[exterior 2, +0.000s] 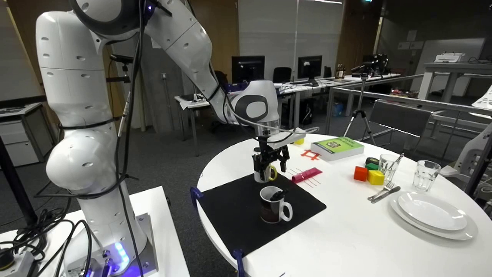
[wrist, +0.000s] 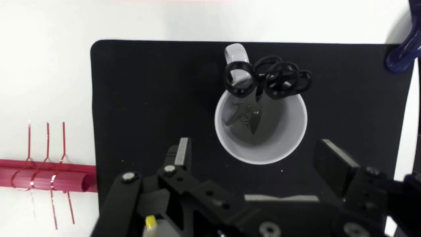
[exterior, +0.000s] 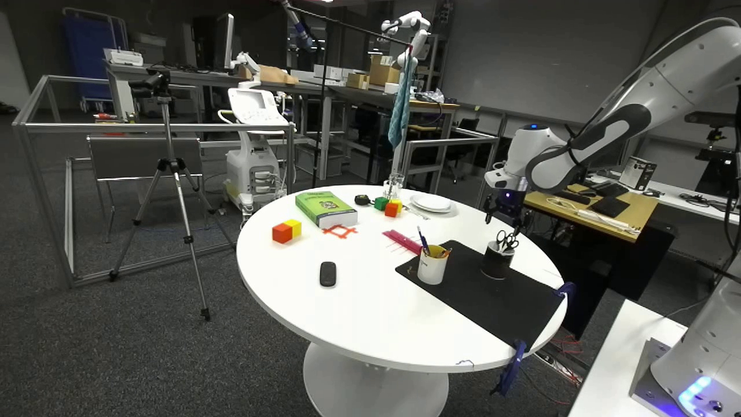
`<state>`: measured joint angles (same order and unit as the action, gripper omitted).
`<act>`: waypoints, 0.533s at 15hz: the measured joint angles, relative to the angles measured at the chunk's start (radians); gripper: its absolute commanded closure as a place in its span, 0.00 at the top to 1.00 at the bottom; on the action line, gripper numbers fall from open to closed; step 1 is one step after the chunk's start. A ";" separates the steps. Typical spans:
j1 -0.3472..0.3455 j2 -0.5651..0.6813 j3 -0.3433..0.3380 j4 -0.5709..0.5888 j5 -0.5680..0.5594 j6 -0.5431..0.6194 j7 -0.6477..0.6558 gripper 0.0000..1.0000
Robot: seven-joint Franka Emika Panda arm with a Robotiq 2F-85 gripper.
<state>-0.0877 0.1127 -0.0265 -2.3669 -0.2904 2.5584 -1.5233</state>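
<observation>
Standing below spread gripper (wrist: 259,148): mug (exterior 2: 270,211) with black-handled scissors (wrist: 260,81) inside.

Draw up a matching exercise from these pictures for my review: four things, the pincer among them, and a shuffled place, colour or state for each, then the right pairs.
Things:
1. scissors
2. book
3. pincer
4. plates

Place, colour or state:
A. stacked one on another
B. standing in a mug, handles sticking out
C. green on top
D. open, holding nothing

Right pairs: 1-B, 2-C, 3-D, 4-A
</observation>
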 measured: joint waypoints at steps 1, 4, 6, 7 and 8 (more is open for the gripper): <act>0.002 -0.001 0.006 0.006 0.009 0.000 0.000 1.00; 0.022 -0.007 0.019 0.025 0.020 0.000 0.011 1.00; 0.035 -0.018 0.031 0.037 0.044 0.001 0.017 1.00; 0.041 -0.026 0.038 0.039 0.067 0.003 0.017 1.00; 0.049 -0.035 0.045 0.042 0.091 0.005 0.017 1.00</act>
<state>-0.0385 0.0780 0.0189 -2.3248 -0.1993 2.5637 -1.5065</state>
